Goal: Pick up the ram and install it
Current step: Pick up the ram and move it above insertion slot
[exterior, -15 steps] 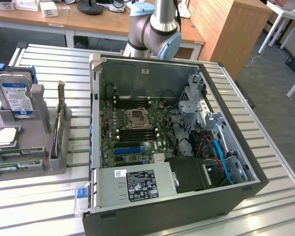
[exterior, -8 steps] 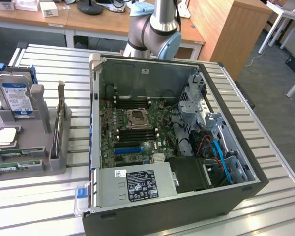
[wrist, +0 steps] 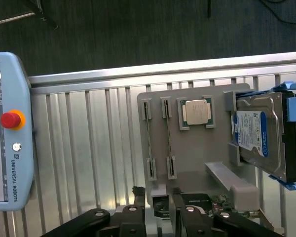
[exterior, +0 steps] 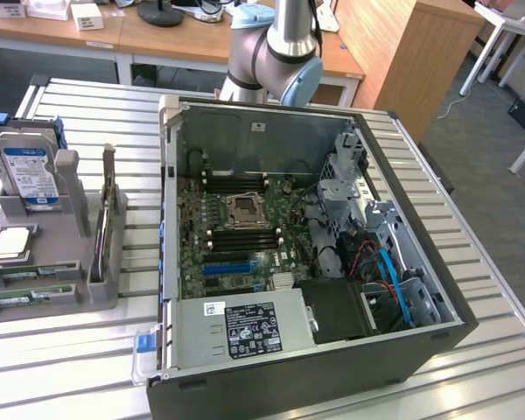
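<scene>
**A:** Where's the ram?
**B:** You'll see the ram [wrist: 168, 140] standing on edge in the grey plastic holder [wrist: 197, 168]. It's one of two thin green sticks in the holder's narrow slots, just beside its square silver CPU [wrist: 196, 111].
**A:** And the claw?
**B:** Your claw [wrist: 157, 193] hovers at the holder's edge nearest those slots, its fingers apart and empty.
**A:** Handling?
**B:** Probably light, stiff and fragile. Pinch the flat faces mid-length, clear of the contacts.
</scene>
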`<state>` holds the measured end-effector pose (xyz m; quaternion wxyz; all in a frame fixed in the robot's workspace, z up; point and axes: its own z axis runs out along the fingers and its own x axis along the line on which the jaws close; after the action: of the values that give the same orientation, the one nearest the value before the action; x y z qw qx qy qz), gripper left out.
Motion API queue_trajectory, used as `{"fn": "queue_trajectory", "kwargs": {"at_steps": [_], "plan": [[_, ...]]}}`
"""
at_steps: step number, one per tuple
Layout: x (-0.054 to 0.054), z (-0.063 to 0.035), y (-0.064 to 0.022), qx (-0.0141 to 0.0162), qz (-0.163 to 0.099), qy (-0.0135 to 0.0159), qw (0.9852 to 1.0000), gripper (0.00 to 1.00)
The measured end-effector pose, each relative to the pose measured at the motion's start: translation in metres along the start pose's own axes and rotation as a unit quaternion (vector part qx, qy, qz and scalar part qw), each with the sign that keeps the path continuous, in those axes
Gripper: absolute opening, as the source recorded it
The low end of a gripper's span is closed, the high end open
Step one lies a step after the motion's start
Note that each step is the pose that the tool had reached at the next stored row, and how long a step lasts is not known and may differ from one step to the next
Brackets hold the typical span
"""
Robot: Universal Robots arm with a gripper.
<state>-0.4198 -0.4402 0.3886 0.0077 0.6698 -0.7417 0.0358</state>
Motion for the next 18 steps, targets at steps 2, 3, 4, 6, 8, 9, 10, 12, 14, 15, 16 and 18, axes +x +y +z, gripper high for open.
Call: {"fn": "queue_trajectory", "kwargs": {"at_steps": [2,3,4,6,8,9,10,12,14,15,16,18], "plan": [[-0.001,0.0088,0.0005,-0.0001,0.000,-0.0025,1.0000,0.36],[-0.001,0.0143,0.0008,-0.0002,0.000,-0.0035,1.0000,0.36],[-0.001,0.0151,0.0008,-0.0002,0.000,-0.0035,1.0000,0.36],[-0.001,0.0151,0.0008,-0.0004,0.000,-0.0038,1.0000,0.36],[-0.001,0.0157,0.0008,-0.0005,0.000,-0.0069,1.0000,0.36],[-0.001,0.0167,0.0009,-0.0006,0.000,-0.0087,1.0000,0.36],[-0.001,0.0176,0.0010,-0.0008,0.000,-0.0098,1.0000,0.36],[-0.001,0.0190,0.0012,-0.0011,0.000,-0.0114,0.9999,0.36],[-0.001,0.0190,0.0011,-0.0014,0.000,-0.0138,0.9999,0.36],[-0.001,0.0191,0.0010,-0.0013,0.000,-0.0142,0.9999,0.36],[-0.001,0.0191,0.0011,-0.0013,0.001,-0.0143,0.9999,0.36],[-0.001,0.0191,0.0011,-0.0013,0.001,-0.0143,0.9999,0.36]]}}
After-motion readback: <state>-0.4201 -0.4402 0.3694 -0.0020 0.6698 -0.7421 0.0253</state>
